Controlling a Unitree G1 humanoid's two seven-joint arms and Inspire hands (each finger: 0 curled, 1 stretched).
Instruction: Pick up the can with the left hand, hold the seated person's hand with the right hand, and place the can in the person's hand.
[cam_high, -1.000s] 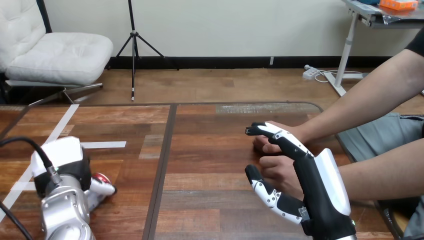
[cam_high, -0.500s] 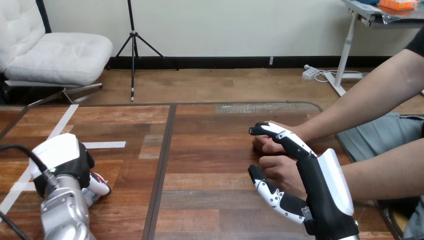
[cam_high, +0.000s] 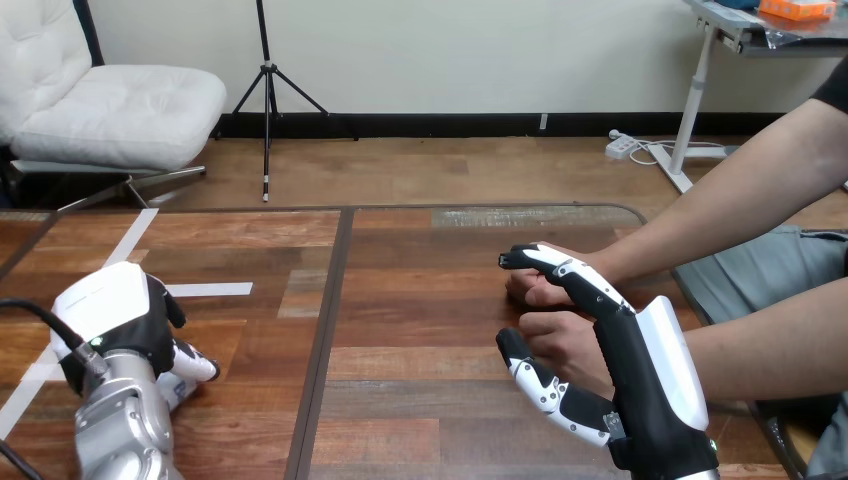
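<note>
The can (cam_high: 178, 385) lies at the near left of the dark-planked wooden table (cam_high: 400, 400), beside a strip of white tape (cam_high: 205, 290). The robot's left hand (cam_high: 125, 315) covers it. Only a small pale part of the can shows below the hand, so its colour and whether it is upright cannot be determined. The left hand is lowered onto the can, with its white back shell facing up. Whether the hand is closed on the can cannot be determined.

The robot's right hand (cam_high: 640, 385) is at the table's right. Its fingers (cam_high: 575, 280) are gently bent and held together, pointing to the left. Its thumb (cam_high: 535, 380) is spread well apart from them.

The person's nearer hand (cam_high: 560, 340) is a loose fist on the table, between the thumb and the fingers. The thumb lies just beside it and is not curled round it. The person's farther hand (cam_high: 535, 292) rests on the table, with the robot's fingertips over it.
</note>
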